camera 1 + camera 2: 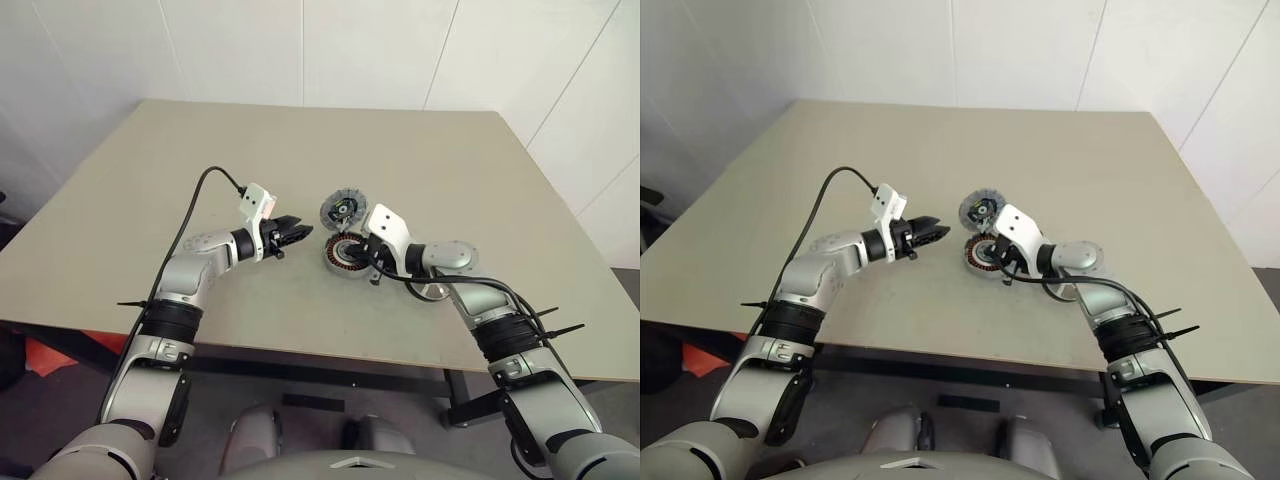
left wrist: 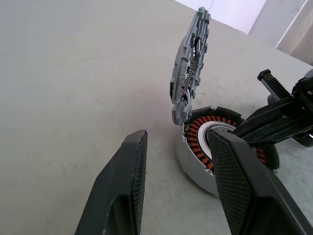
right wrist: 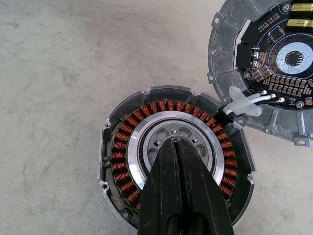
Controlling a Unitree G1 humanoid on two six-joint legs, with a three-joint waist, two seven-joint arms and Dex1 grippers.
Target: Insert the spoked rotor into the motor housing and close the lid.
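Motor housing (image 3: 173, 178) on table (image 1: 420, 150) w/ spoked rotor (image 3: 171, 142) not yet inside, lid (image 3: 269, 68) propped upright at its rim; right gripper (image 3: 177, 147) pinched shut over hub, left gripper (image 2: 178, 161) half-open, empty – risk: nudging lid, straining wires.

No text, label or number can be read with any certainty. The circuit board (image 3: 281, 58) inside the lid (image 3: 230, 58) carries a short row of tiny white printed characters near its upper edge, too small to make out. Nothing else bears a brand, sign or marking.
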